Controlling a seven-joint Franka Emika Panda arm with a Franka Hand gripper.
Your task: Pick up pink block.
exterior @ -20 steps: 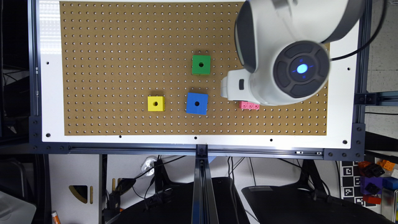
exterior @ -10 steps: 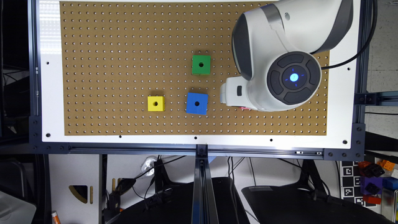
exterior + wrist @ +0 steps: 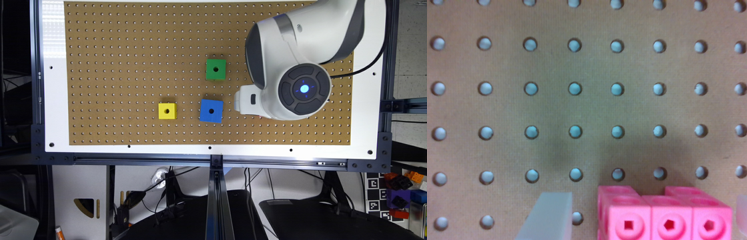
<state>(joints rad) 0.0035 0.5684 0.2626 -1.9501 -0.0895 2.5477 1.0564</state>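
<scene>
Two translucent fingers [image 3: 546, 217] of my end effector [image 3: 642, 220] stand spread, open, w/ the pink block [image 3: 666, 214] between them on the pegboard tabletop [image 3: 577, 75], straddled so closing should clamp its sides.

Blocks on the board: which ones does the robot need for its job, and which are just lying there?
For the job:
- pink block, close under the gripper, fingers on either side of it
- gripper

Just lying about:
- green cube
- blue cube
- yellow cube
- pegboard underneath them all
</scene>
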